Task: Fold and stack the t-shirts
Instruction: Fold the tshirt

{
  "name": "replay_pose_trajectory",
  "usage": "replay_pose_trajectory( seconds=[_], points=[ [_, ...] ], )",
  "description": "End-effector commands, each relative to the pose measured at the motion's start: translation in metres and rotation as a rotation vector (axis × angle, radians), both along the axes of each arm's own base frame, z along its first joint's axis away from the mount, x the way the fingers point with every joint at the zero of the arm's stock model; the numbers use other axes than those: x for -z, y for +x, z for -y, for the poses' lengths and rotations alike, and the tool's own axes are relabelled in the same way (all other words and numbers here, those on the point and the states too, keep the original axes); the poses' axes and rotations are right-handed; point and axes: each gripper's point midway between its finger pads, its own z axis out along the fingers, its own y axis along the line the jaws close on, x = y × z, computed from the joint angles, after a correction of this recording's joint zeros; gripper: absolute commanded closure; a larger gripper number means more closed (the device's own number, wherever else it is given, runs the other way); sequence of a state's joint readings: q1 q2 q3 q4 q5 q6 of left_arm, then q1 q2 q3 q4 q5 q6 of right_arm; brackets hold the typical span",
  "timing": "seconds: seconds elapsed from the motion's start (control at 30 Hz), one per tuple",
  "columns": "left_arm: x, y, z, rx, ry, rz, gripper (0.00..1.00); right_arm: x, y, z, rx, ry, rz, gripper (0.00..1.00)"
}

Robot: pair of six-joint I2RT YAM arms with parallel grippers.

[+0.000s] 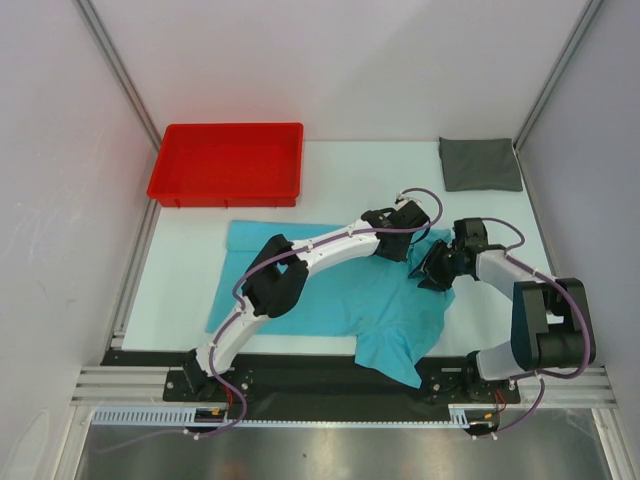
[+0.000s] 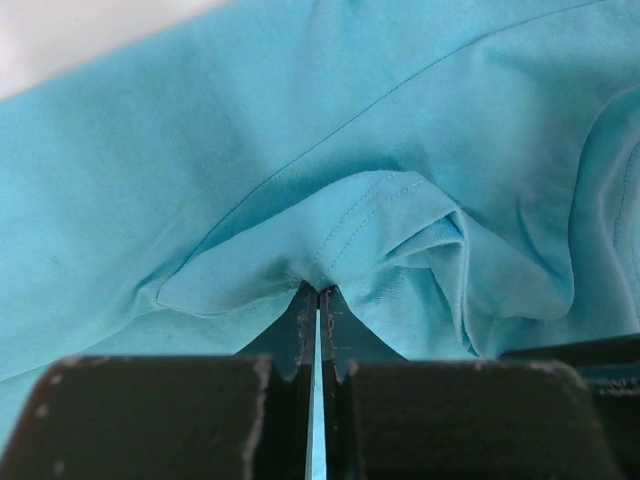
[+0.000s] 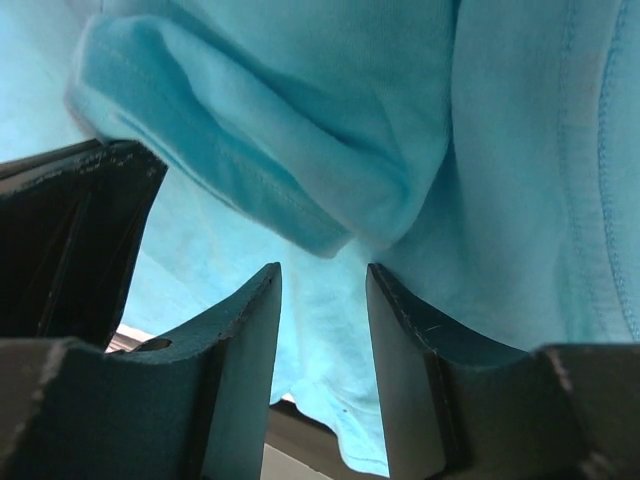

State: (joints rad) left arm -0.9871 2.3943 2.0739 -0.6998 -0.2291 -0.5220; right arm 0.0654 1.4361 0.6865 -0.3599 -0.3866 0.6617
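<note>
The turquoise t-shirt (image 1: 340, 290) lies spread and rumpled on the table's middle, one part hanging over the near edge. My left gripper (image 1: 408, 235) is shut on a pinched fold of it (image 2: 330, 250) at the shirt's far right part. My right gripper (image 1: 432, 268) is beside it, open, its jaws apart over the turquoise cloth (image 3: 330, 150) with a rolled hem just beyond the fingertips (image 3: 262, 290). The dark grey t-shirt (image 1: 480, 163) lies as a small folded rectangle at the far right of the table.
A red plastic tray (image 1: 228, 163) stands at the far left of the table. Grey walls close in both sides. The black rail (image 1: 330, 375) with the arm bases runs along the near edge.
</note>
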Motion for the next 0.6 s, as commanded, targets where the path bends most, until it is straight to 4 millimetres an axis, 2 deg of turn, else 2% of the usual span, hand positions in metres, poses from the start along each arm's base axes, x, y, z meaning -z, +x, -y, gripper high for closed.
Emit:
replay_pose_trajectory(
  seconds=[0.0,0.27,0.43,0.53,0.57],
  points=[
    [-0.044,0.003,0.002,0.015,-0.063,0.047,1.00,-0.003,0.017,0.001,0.029,0.001,0.044,0.55],
    [-0.046,-0.001,0.000,0.021,-0.071,0.042,1.00,0.004,0.026,0.006,0.068,-0.018,0.022,0.59],
    [-0.049,0.000,-0.001,0.022,-0.072,0.045,1.00,0.001,0.032,0.009,0.072,-0.045,0.034,0.63],
    [-0.051,0.000,-0.003,0.024,-0.068,0.045,1.00,-0.002,0.034,0.011,0.057,-0.063,0.038,0.71],
    [-0.051,-0.001,-0.004,0.026,-0.067,0.044,1.00,-0.003,0.034,0.012,0.055,-0.065,0.040,0.78]
  ],
)
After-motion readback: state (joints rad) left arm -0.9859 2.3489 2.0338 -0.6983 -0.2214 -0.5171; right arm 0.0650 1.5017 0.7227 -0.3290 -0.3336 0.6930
